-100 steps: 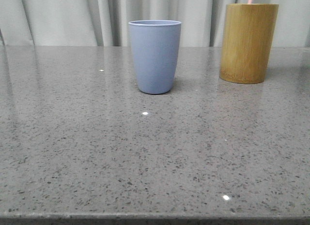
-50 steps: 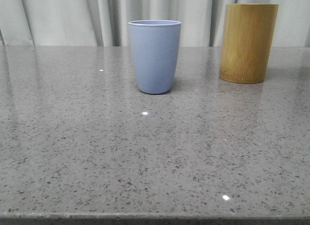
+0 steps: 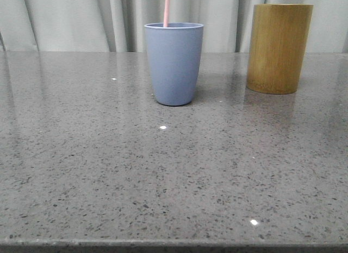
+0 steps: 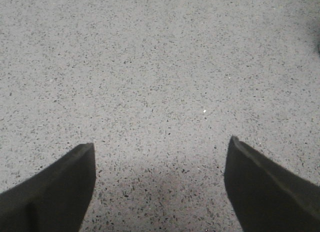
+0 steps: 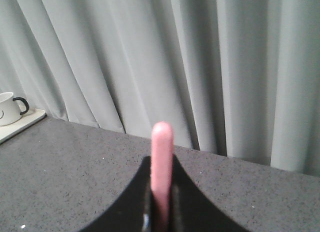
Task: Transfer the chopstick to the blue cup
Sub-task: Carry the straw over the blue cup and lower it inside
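Note:
The blue cup stands upright on the grey table, centre back in the front view. A pale pink chopstick comes straight down from above the frame; its lower end is inside the cup. My right gripper is shut on the chopstick, whose rounded end sticks out past the fingertips. The right gripper itself is out of the front view. My left gripper is open and empty, its two dark fingers wide apart over bare tabletop.
A taller yellow-brown bamboo cylinder stands at the back right. Pale curtains hang behind the table. A white mug on a pale tray sits at the table's far side in the right wrist view.
A pink chopstick tip above the bamboo cylinder went up out of view. The chopstick now stands in the blue cup with its end below the rim.

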